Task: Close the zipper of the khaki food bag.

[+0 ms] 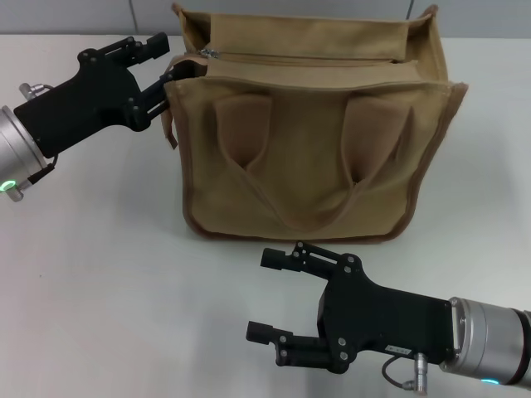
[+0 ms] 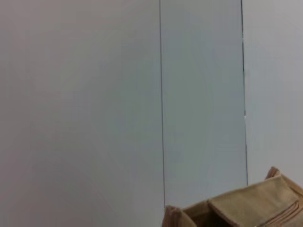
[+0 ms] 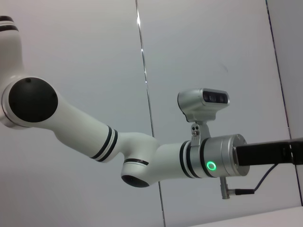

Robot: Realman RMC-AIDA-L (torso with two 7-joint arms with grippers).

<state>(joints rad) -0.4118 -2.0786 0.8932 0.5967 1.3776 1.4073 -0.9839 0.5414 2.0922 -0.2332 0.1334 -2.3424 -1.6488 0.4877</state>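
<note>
Though gripper-flanked, khaki food bag [image 1: 315,141] upright.

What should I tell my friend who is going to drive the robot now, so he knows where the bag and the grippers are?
Left gripper: at the khaki food bag's top corner on the robot's left, fingers spread on either side of the bag's edge, close to the silver pull tab. Not clearly holding anything.
Right gripper: open, empty, hovering over the table in front of the bag, not touching it.
The bag stands upright on the table, handles hanging down its front.
The zipper runs across the top; its pull tab sits at the robot's left end.
Done: left gripper is in place by the tab.
Left: grab the tab and pull it along the zip line.
</note>
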